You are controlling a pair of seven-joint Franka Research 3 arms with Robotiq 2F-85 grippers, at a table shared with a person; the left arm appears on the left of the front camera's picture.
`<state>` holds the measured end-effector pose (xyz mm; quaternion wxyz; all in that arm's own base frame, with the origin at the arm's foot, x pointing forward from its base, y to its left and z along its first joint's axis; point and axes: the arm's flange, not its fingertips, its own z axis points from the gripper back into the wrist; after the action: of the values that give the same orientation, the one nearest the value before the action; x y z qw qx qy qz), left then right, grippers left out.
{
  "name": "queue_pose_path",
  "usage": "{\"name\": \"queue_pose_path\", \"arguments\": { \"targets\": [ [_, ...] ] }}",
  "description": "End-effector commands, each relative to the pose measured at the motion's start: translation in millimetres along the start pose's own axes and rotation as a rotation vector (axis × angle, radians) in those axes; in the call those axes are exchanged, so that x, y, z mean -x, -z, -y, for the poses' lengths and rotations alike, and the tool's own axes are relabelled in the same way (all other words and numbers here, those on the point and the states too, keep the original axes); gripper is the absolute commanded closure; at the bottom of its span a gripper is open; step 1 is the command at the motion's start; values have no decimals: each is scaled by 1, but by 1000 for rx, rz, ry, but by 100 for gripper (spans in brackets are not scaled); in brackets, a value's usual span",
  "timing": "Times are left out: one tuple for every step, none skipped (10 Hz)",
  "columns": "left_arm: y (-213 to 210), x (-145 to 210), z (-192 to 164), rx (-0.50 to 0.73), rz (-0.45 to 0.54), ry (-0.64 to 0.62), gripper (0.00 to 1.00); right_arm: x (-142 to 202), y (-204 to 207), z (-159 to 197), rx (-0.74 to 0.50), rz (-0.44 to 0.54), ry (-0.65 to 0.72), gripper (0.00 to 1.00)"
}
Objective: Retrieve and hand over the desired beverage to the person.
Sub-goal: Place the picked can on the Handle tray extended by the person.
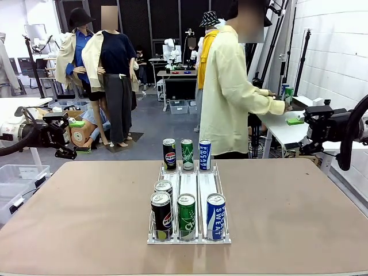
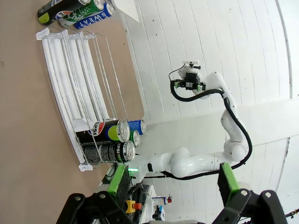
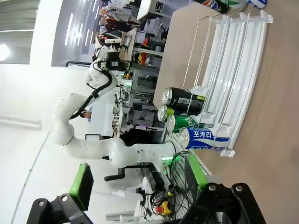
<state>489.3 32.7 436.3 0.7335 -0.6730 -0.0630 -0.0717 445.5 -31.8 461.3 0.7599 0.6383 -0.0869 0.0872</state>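
Note:
Several beverage cans stand in a clear three-lane rack (image 1: pixel 190 183) in the middle of the table. At its near end are a black Pepsi can (image 1: pixel 161 215), a green can (image 1: pixel 186 216) and a blue Pocari Sweat can (image 1: pixel 215 216). A black, a green and a blue can (image 1: pixel 204 154) stand at the far end. Which one is desired I cannot tell. The person (image 1: pixel 227 98) in a pale-yellow shirt stands beyond the table, turned toward a side bench. My left gripper (image 1: pixel 80 137) (image 2: pixel 173 182) hangs open off the table's left side. My right gripper (image 1: pixel 298 135) (image 3: pixel 138 182) is open off the right.
A second black can (image 1: pixel 164 188) stands behind the near Pepsi. Brown tabletop (image 1: pixel 75 213) lies bare on both sides of the rack. A white bench (image 1: pixel 284 129) stands at the far right, a clear bin (image 1: pixel 14 178) at the left.

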Motion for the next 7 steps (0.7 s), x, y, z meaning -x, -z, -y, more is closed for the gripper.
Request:
{"name": "queue_pose_path", "arguments": {
  "targets": [
    [-1, 0, 2, 0, 2, 5, 0, 2, 1, 0, -1, 0, 1, 0],
    [-1, 0, 2, 0, 2, 5, 0, 2, 1, 0, -1, 0, 1, 0],
    [-1, 0, 2, 0, 2, 5, 0, 2, 1, 0, -1, 0, 1, 0],
    [-1, 0, 2, 0, 2, 5, 0, 2, 1, 0, -1, 0, 1, 0],
    [-1, 0, 2, 0, 2, 5, 0, 2, 1, 0, -1, 0, 1, 0],
    [-1, 0, 2, 0, 2, 5, 0, 2, 1, 0, -1, 0, 1, 0],
    [-1, 0, 2, 0, 2, 5, 0, 2, 1, 0, -1, 0, 1, 0]
  ]
}}
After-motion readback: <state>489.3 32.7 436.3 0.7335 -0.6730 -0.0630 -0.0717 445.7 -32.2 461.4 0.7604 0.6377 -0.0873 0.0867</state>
